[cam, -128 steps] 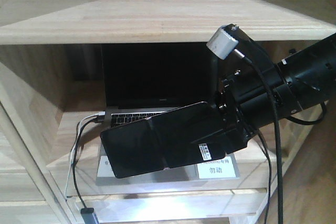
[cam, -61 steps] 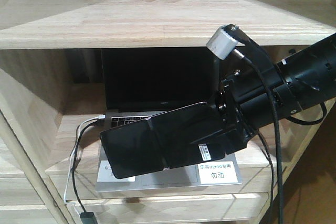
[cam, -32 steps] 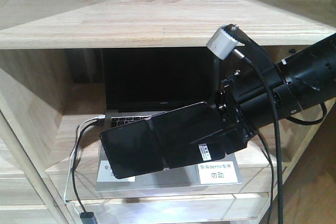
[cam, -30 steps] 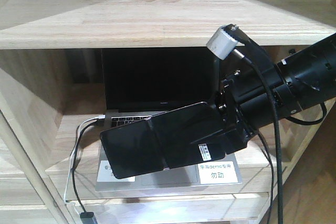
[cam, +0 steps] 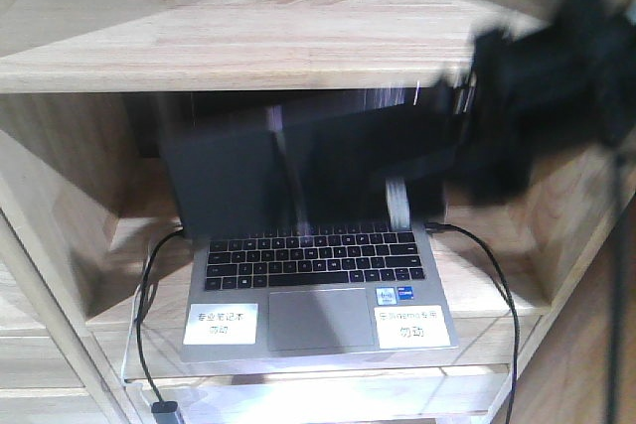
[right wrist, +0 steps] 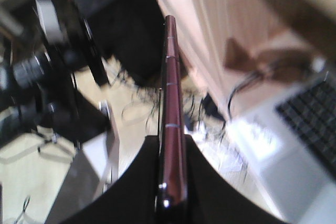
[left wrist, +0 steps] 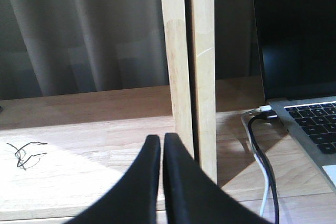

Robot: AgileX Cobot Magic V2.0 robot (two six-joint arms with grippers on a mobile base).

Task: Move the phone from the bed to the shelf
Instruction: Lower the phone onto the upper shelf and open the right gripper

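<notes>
One phone [right wrist: 172, 108], carried edge-on at the shelf [cam: 268, 37]
It is clamped in the right gripper [right wrist: 171, 182] above the laptop [cam: 318, 290]; the left gripper [left wrist: 156, 153] is closed, empty. A bare board should be chosen and the phone laid flat before release

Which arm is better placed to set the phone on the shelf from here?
The right. Its gripper is already shut on the phone, held edge-on near the laptop on the shelf. The left gripper is shut and empty.
</notes>
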